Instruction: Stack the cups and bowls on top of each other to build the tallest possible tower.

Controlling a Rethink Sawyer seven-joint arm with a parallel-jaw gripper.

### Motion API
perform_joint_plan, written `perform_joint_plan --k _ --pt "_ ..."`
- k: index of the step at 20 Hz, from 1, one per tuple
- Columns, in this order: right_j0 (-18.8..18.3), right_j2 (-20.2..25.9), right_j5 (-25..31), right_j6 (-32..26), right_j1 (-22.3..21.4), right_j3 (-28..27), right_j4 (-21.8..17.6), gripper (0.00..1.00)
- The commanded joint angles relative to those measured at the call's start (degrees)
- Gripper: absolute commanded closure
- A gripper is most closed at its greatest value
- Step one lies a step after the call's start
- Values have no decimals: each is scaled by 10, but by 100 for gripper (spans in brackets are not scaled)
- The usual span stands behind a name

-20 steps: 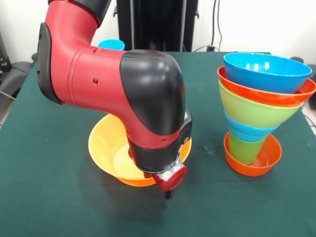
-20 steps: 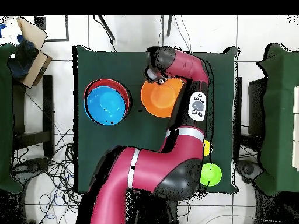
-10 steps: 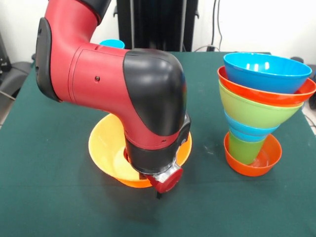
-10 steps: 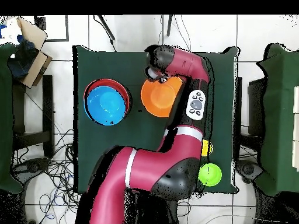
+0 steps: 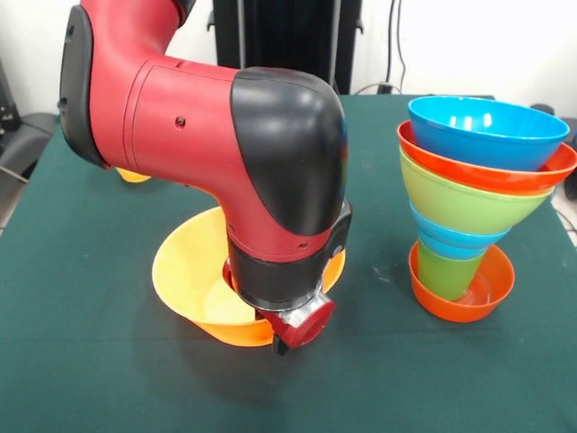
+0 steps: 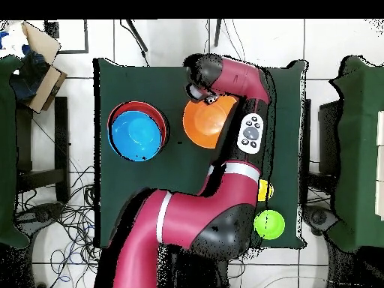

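The tower (image 5: 478,194) stands at the right in the front view: a red-orange bowl (image 5: 462,298) lowest, then a green cup (image 5: 445,271), then blue, green, orange and blue bowls widening upward. From above the tower (image 6: 136,131) sits left of centre. A large orange bowl (image 5: 194,280) rests tilted at the table's middle, also visible in the overhead view as the orange bowl (image 6: 210,124). My gripper (image 5: 279,345) grips its near rim, with most of it hidden by the wrist. In the overhead view the gripper (image 6: 202,95) is at the bowl's upper left rim.
A small yellow-orange cup (image 5: 132,174) peeks out behind the arm; from above this yellow cup (image 6: 264,189) and a green bowl (image 6: 270,223) sit by the arm's base. The green table (image 5: 81,361) ends close in front of the gripper.
The gripper has shifted left and slightly up in the front view, and the orange bowl has slid and tilted along with it. The tower has not moved.
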Motion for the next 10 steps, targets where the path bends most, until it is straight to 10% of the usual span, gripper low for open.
perform_joint_plan --k 1,10 --pt "14 48 -61 110 27 17 13 100" --pt "14 25 26 109 9 -1 27 100"
